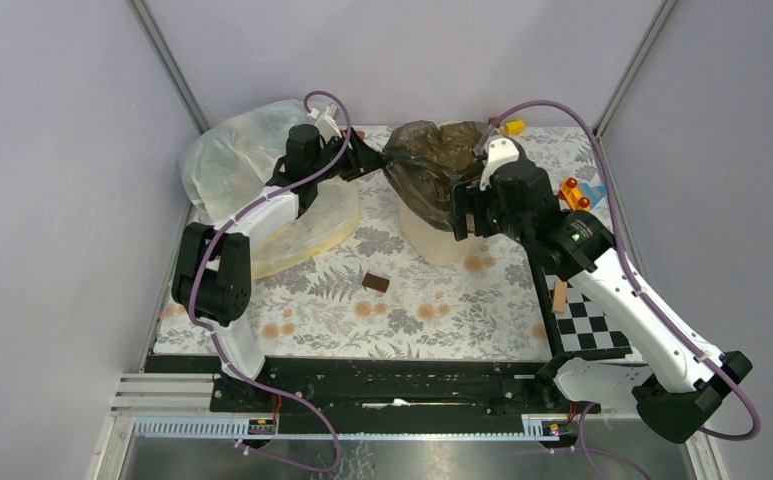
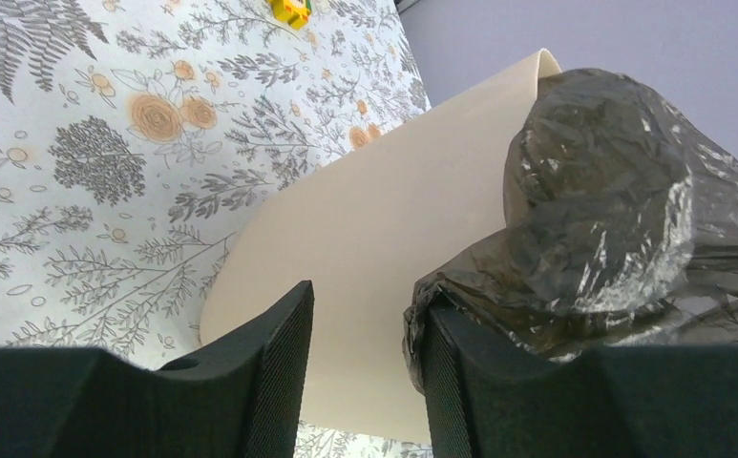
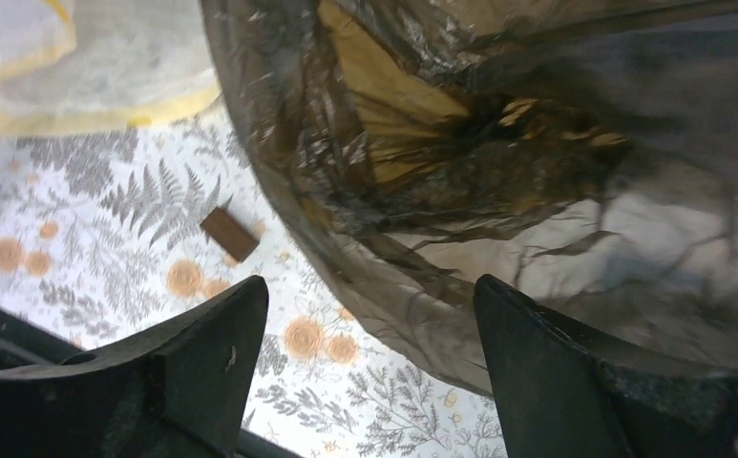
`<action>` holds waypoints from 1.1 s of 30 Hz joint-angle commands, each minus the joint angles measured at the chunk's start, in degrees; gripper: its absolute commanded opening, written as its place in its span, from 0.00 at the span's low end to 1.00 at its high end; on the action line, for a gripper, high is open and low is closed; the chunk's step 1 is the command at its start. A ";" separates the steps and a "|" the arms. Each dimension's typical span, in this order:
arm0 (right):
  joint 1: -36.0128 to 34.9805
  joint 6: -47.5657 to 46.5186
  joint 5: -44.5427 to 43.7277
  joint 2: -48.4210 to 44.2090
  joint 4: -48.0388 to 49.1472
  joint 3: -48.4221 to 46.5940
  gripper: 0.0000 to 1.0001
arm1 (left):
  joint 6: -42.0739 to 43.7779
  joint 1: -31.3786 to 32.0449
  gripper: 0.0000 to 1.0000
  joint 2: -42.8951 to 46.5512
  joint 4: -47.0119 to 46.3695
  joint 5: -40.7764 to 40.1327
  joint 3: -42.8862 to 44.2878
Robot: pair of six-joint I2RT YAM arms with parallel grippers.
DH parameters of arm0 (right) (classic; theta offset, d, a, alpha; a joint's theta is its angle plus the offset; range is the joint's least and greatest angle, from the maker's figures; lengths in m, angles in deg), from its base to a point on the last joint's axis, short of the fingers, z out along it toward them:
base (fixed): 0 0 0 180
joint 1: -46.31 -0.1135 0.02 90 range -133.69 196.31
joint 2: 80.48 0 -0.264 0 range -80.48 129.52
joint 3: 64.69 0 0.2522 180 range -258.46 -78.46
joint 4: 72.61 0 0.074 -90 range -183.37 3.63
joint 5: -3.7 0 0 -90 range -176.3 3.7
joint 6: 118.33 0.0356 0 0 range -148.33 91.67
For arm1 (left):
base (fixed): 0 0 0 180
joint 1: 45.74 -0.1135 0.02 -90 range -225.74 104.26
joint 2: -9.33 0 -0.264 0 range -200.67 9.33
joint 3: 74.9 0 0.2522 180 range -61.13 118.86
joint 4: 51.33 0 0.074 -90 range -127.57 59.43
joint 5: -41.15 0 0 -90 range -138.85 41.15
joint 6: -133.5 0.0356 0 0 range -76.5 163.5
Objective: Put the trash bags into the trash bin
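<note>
The dark brown-olive trash bag [image 1: 432, 160] is draped over the mouth of the cream-beige trash bin [image 1: 440, 246] at the back middle of the table. My left gripper [image 1: 370, 160] is open at the bag's left edge. In the left wrist view the bin wall [image 2: 374, 219] shows between the fingers and the bag [image 2: 613, 210] lies over the right finger [image 2: 460, 382]. My right gripper [image 1: 462, 215] is open at the bag's front right side. In the right wrist view the bag [image 3: 498, 143] hangs just above and between the wide-spread fingers.
A bigger whitish bag with a pale yellow rim [image 1: 252, 170] lies at the back left under my left arm. A small brown block [image 1: 376, 283] lies in front of the bin. A checkerboard [image 1: 587, 325], a wooden piece [image 1: 559, 296] and small toys [image 1: 572, 193] are at the right.
</note>
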State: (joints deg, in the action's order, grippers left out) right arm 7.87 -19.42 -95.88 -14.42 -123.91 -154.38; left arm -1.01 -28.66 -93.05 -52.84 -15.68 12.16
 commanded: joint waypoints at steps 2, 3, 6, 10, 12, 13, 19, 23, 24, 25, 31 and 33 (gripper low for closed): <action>-0.17 1.64 -13.52 -0.50 -0.87 -4.98 0.86 | 1.81 -0.51 0.48 3.28 -5.63 -1.80 0.52; -0.10 1.64 -15.41 -0.38 -0.87 -5.55 0.86 | 2.00 -0.50 0.49 3.35 -5.65 -1.98 0.61; 0.52 1.23 -17.19 -0.10 -0.32 -6.62 0.87 | 1.94 -0.47 0.48 2.62 -5.65 -1.63 1.50; 1.88 1.33 -17.46 0.20 0.19 -6.83 0.86 | 1.30 -0.62 0.36 1.67 -5.63 -0.72 2.09; 3.43 1.45 -18.67 0.29 0.19 -6.55 0.81 | 1.03 -0.83 0.27 1.51 -5.93 -1.02 1.81; 4.31 1.46 -19.52 0.25 0.17 -6.38 0.79 | 0.89 -0.99 0.22 1.35 -6.11 -1.09 1.69; 11.79 0.52 -18.62 0.29 2.81 -3.94 0.72 | 0.05 -1.17 0.02 -0.13 -7.41 -0.50 2.18; 16.45 1.92 -14.10 1.41 5.15 -2.34 0.69 | -0.03 -1.18 0.00 -1.46 -7.50 -0.47 2.54; 17.68 2.52 -12.59 1.86 5.92 -1.65 0.69 | -0.11 -1.17 0.00 -1.86 -7.50 -0.46 2.66; 18.56 3.18 -11.13 2.34 6.66 -1.01 0.68 | -0.20 -1.17 0.00 -2.21 -7.50 -0.36 2.71; 23.94 6.65 -4.42 4.69 12.57 2.65 0.62 | -0.61 -1.17 0.00 -4.23 -7.15 0.85 3.47; 25.37 6.93 -3.26 5.99 13.51 2.22 0.61 | -0.82 -1.17 0.00 -4.92 -7.15 1.37 3.68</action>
State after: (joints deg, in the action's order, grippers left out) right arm 30.89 -14.87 -103.55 -9.76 -116.24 -151.88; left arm -1.58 -29.47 -96.84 -57.21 -15.98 13.04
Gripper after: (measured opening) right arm 0.620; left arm 0.002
